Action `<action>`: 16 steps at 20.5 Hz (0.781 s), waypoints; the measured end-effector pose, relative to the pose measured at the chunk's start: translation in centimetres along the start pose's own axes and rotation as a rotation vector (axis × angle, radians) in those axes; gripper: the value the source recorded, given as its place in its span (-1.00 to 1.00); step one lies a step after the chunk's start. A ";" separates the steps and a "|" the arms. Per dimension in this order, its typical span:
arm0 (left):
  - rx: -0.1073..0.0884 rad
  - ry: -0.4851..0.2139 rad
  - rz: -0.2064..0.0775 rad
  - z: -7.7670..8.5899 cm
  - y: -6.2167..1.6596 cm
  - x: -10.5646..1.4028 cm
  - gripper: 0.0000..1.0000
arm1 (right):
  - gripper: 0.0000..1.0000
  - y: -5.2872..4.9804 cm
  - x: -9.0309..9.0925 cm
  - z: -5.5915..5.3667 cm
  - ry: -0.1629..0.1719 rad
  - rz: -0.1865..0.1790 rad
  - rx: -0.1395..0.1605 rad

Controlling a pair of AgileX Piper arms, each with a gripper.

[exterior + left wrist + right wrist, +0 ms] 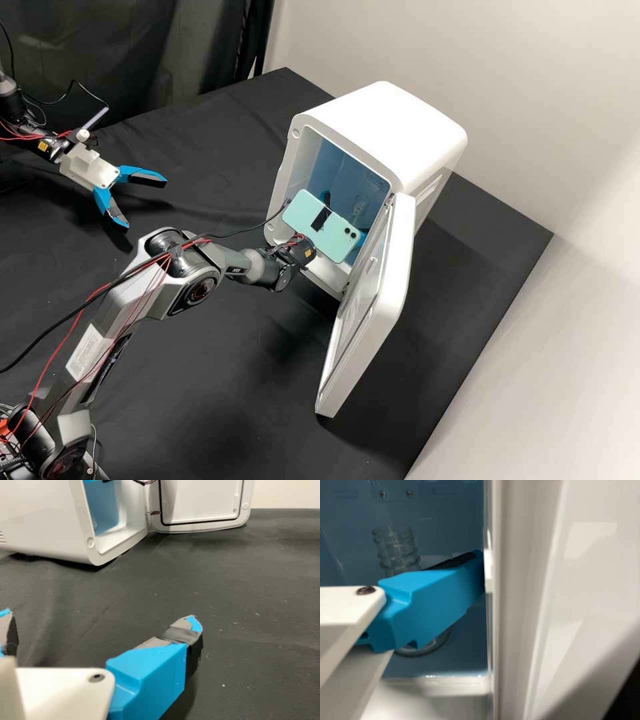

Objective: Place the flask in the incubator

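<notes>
The white incubator point(400, 133) stands on the black bench with its door point(373, 293) swung open and its blue inside showing. My right arm reaches into the opening, a teal phone point(323, 225) strapped on its wrist. In the right wrist view a clear flask point(395, 545) stands upright on the incubator floor, partly behind my right gripper point(415, 592), which lies close to the door-side wall. Whether the gripper touches the flask I cannot tell. My left gripper point(143, 202) hangs open and empty over the bench, well left of the incubator point(45, 525).
The open door point(200, 500) juts out toward the bench's front on the incubator's right side. Bare black bench point(220, 373) lies in front of and left of the incubator. Red and black cables run along the right arm. The bench edge is close behind the incubator.
</notes>
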 end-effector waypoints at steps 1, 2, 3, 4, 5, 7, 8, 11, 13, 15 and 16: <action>0.000 0.000 0.000 0.0 0.00 0.0 1.00 | 1.00 0.0 0.0 0.0 0.000 0.000 0.000; 0.006 0.000 0.000 0.0 0.00 0.0 1.00 | 1.00 0.0 0.0 0.0 0.000 0.000 0.000; 0.018 0.000 -0.001 0.0 -0.02 0.0 1.00 | 1.00 -0.1 -0.1 0.1 -0.002 -0.002 0.000; 0.018 0.000 -0.004 0.0 -0.10 0.1 1.00 | 1.00 -0.2 -0.1 0.2 -0.001 -0.002 0.001; 0.018 -0.001 -0.006 -0.1 -0.14 0.1 1.00 | 1.00 -0.4 -0.3 0.3 -0.003 -0.005 0.002; 0.025 -0.001 -0.007 -0.1 -0.18 0.1 1.00 | 1.00 -0.5 -0.9 0.4 -0.013 -0.015 0.001; 0.030 -0.001 -0.007 -0.1 -0.18 0.1 1.00 | 1.00 -0.5 -1.4 0.3 -0.016 -0.014 -0.001; 0.032 -0.001 -0.008 -0.1 -0.21 0.1 1.00 | 1.00 -0.5 -3.3 0.4 -0.021 0.003 0.004; 0.032 -0.001 -0.010 -0.1 -0.25 0.1 1.00 | 1.00 -0.6 -4.9 0.3 -0.015 0.016 0.018; 0.032 -0.001 -0.012 -0.1 -0.27 0.1 1.00 | 1.00 -0.7 -6.3 0.2 -0.004 0.031 0.026; 0.032 -0.001 -0.012 -0.1 -0.27 0.1 1.00 | 1.00 -0.9 -7.2 0.3 -0.002 0.039 0.028</action>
